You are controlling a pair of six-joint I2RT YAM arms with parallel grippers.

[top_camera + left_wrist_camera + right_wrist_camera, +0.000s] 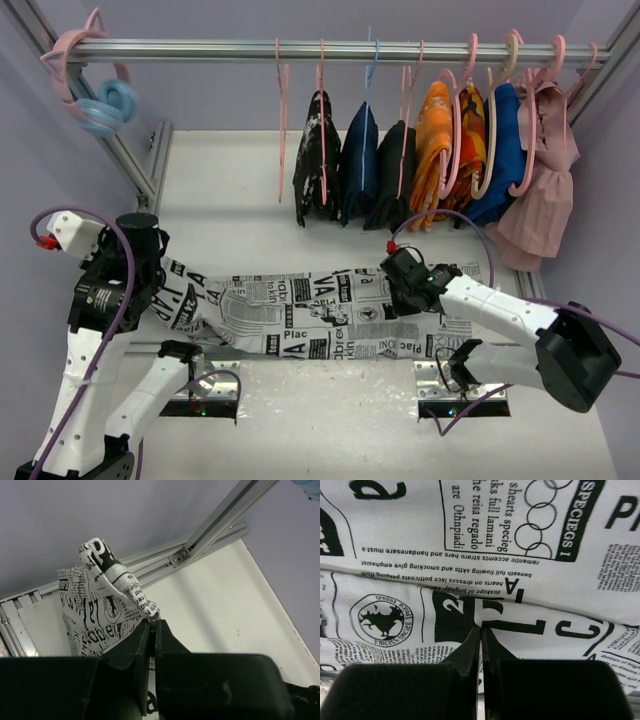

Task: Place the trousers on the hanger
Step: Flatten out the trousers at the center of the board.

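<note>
White table [250, 225] under lavender walls, with a metal rail [330, 48] running across the 12 o'clock side. On it the trousers [300, 315] lie stretched from 9 to 3 o'clock. At 9 o'clock the left gripper [154, 624] pinches one bunched end tight, raised off the table. At 3 o'clock the right gripper [480, 629] is closed on a fold of the cloth. Toward 11 o'clock the hanger [282, 130] hangs from the rail, well apart from the trousers.
</note>
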